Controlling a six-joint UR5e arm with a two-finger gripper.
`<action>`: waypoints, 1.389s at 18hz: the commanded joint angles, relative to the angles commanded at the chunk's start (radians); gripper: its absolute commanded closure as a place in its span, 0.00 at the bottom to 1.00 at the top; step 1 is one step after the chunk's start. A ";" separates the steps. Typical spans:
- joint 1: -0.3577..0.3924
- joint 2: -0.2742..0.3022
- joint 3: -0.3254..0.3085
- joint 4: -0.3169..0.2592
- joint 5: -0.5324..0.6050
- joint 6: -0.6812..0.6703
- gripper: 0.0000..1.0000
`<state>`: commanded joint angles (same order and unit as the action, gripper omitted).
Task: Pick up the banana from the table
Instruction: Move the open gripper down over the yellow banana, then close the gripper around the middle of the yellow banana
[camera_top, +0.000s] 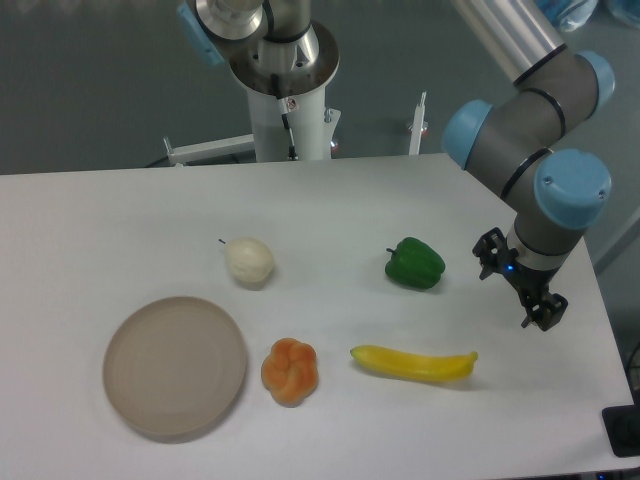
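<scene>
hand (530, 295) beside crosswise banana (414, 363)

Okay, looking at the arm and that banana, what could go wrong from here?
The gripper hangs above and right of the long yellow glossy banana, near its right tip; closing there could let the tapered end slip out. The banana also lies loose on the white table, so a nudge might roll it away.

Arm (520, 60) cut off at top edge, jaws too small to judge
</scene>
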<state>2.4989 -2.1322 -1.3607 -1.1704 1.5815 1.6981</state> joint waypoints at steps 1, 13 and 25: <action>0.000 0.000 0.000 0.000 0.000 0.000 0.00; -0.101 0.029 -0.031 0.008 -0.106 -0.213 0.00; -0.179 -0.080 -0.063 0.198 -0.095 -0.113 0.00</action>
<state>2.3194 -2.2120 -1.4234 -0.9727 1.4864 1.5856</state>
